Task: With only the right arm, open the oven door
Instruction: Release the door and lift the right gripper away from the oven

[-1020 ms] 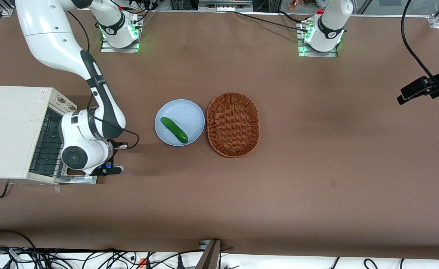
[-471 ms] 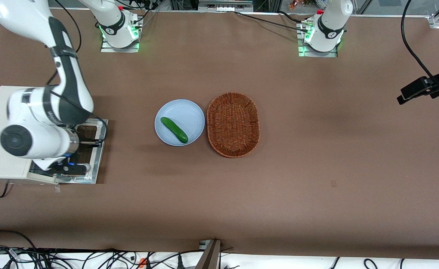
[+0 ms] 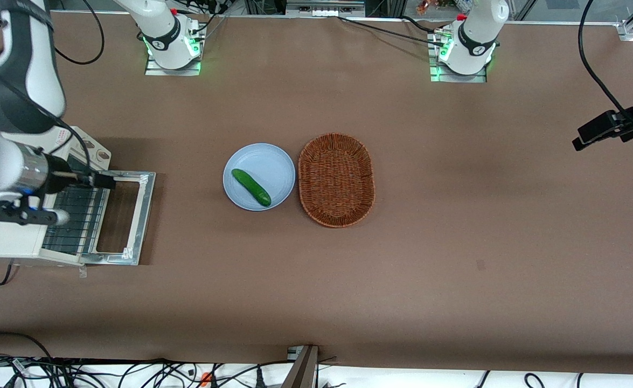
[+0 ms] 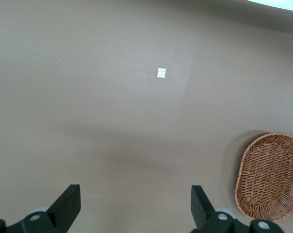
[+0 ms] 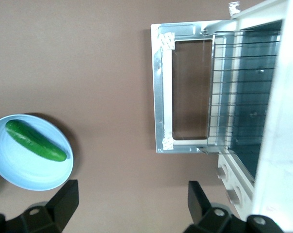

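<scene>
Oven door (image 3: 125,218): silver-grey metal frame around a dark glass pane, lying flat on the table in front of the oven (image 3: 9,215), fully swung down; pale tape patches show at two of its corners in the right wrist view (image 5: 183,92).
Oven: small boxy white casing at the working arm's end of the table, roughly nine o'clock from the plate (image 3: 273,161); a thin wire rack (image 5: 224,87) sits in the dark cavity, two round knobs (image 3: 92,149) beside it.
Labels: a red-and-white sticker (image 3: 58,138) on the oven's top — the print cannot be read.
Right arm (image 3: 17,81): glossy white shells with dark grey joints, reaching over the oven's top.
Gripper (image 5: 132,206): black, raised above the oven and open door, fingers spread wide, holding nothing.
Plate: smooth, round, pale blue, carrying a glossy dark green cucumber (image 3: 251,187).
Wicker basket (image 3: 336,179): oval, brown woven cane, just beside the plate at its three o'clock.
Table (image 3: 456,242): matte brown covering.
</scene>
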### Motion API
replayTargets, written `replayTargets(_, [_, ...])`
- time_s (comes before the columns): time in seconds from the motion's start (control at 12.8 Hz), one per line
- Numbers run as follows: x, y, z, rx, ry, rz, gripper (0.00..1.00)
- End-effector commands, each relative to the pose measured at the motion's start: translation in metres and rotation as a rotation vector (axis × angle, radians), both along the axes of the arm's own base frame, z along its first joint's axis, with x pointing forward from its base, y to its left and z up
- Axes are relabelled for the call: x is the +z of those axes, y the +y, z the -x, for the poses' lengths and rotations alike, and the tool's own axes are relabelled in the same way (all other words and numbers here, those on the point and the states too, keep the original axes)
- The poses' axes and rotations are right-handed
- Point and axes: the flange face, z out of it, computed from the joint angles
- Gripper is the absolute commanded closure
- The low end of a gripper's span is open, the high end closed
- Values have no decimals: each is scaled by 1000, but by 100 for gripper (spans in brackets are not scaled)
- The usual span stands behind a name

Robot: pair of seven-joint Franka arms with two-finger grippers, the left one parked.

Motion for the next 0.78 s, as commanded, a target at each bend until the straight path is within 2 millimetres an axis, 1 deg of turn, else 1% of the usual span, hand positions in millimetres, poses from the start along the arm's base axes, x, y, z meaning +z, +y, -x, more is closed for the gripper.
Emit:
replayTargets(0.0, [39, -14, 22, -12, -6, -20, 0])
replayTargets(0.16, [87, -15, 43, -21, -67, -22, 0])
replayTargets(0.31, [118, -21, 62, -25, -109, -23, 0])
replayTargets(0.39, [128, -32, 71, -40, -109, -20, 0])
replayTargets(0.47, [133, -47, 78, -58, -106, -19, 0])
replayTargets(0.55, [138, -50, 85, -65, -108, -21, 0])
replayTargets(0.71, [130, -51, 96, -74, -95, -21, 0])
